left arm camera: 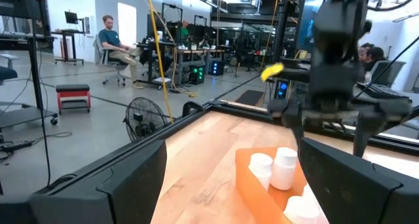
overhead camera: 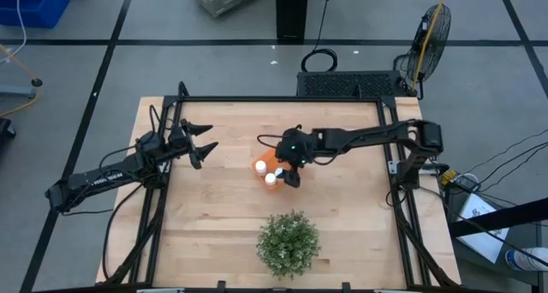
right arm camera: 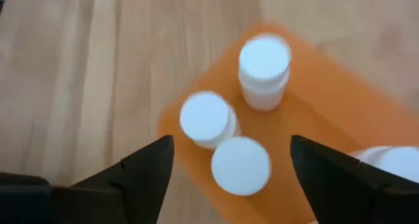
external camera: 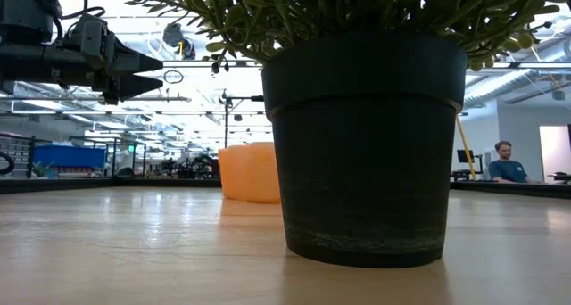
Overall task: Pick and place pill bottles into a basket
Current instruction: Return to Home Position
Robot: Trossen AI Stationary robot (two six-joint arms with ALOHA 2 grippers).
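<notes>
The orange basket (overhead camera: pixel 267 170) stands at the table's middle; it also shows in the low view (external camera: pixel 250 171), the left wrist view (left arm camera: pixel 252 178) and the right wrist view (right arm camera: pixel 314 112). Several white pill bottles stand upright in it, among them three (right arm camera: pixel 264 70) (right arm camera: pixel 205 119) (right arm camera: pixel 240 165). My right gripper (overhead camera: pixel 292 171) (right arm camera: pixel 232 145) hovers open just above the basket, fingers pointing down on either side of the bottles, touching nothing. My left gripper (overhead camera: pixel 204 146) (left arm camera: pixel 232 168) is open and empty, raised left of the basket and pointing toward it.
A green bushy plant (overhead camera: pixel 288 242) in a dark pot (external camera: pixel 366 144) stands near the table's front edge, just in front of the basket. The black frame rails (overhead camera: pixel 282 100) run along the table's sides. A person (left arm camera: pixel 111 40) sits in the room beyond.
</notes>
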